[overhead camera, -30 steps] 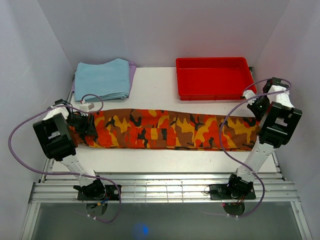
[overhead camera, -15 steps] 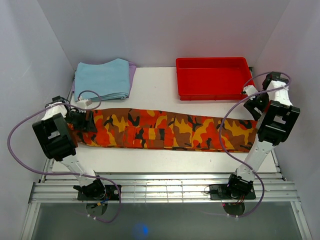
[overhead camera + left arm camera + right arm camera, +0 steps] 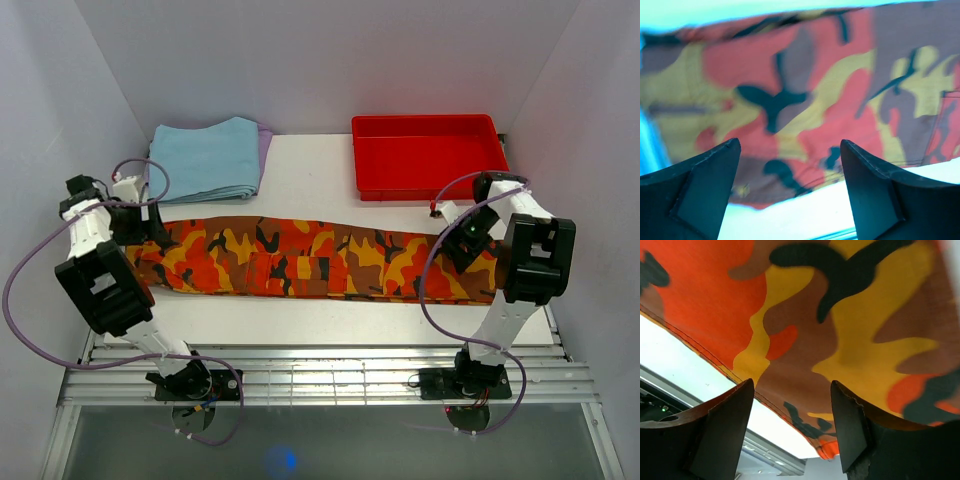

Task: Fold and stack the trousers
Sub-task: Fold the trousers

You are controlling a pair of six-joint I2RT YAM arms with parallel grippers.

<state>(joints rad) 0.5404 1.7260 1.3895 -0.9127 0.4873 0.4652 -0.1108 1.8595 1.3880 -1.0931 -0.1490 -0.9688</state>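
The trousers (image 3: 300, 255), in orange, red, yellow and black camouflage, lie flat as one long folded strip across the middle of the table. My left gripper (image 3: 140, 222) hovers over their left end, open, with only cloth (image 3: 790, 75) below its fingers (image 3: 705, 190). My right gripper (image 3: 465, 238) is over the right end, jaws apart and holding nothing. In the right wrist view the trousers (image 3: 840, 315) fill the frame, with their hem and the table edge showing between the fingers (image 3: 720, 430).
A folded light blue cloth (image 3: 205, 158) lies at the back left on a purple layer. A red plastic tray (image 3: 428, 155) stands at the back right. A metal rail (image 3: 320, 375) runs along the near edge, and white walls close in both sides.
Both grippers have opened and let go of the trousers' ends. The left one moved back and left. The right one swung left over the cloth. The strip has settled flat.
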